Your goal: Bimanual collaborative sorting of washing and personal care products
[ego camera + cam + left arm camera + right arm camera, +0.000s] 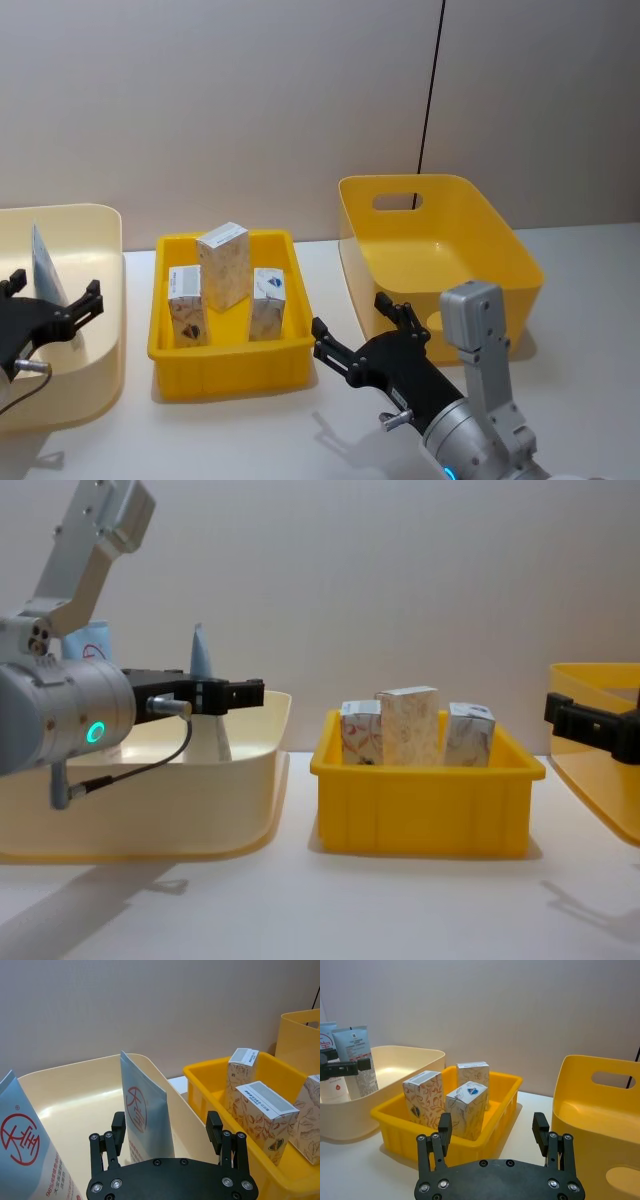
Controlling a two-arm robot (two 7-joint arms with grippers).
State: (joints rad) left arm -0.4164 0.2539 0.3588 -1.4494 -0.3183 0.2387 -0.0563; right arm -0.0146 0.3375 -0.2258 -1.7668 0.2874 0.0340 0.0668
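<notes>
While our right gripper (353, 318) hangs wide open just beside the yellow tray (230, 365), our left gripper (55, 290), also spread wide, faces a pale-blue tube (45, 265) standing in the cream tub (100, 225). Farther back, three marbled cartons (222, 265) stand in the tray, unsorted, we judge. The deep yellow bin (470, 240) holds nothing, so most work remains.

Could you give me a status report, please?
Left gripper open, facing blue tube in cream tub. Right gripper open, near yellow tray. Three cartons upright inside.

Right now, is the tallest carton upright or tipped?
Upright: the tallest carton stands on end in the yellow tray, its sides vertical.
</notes>
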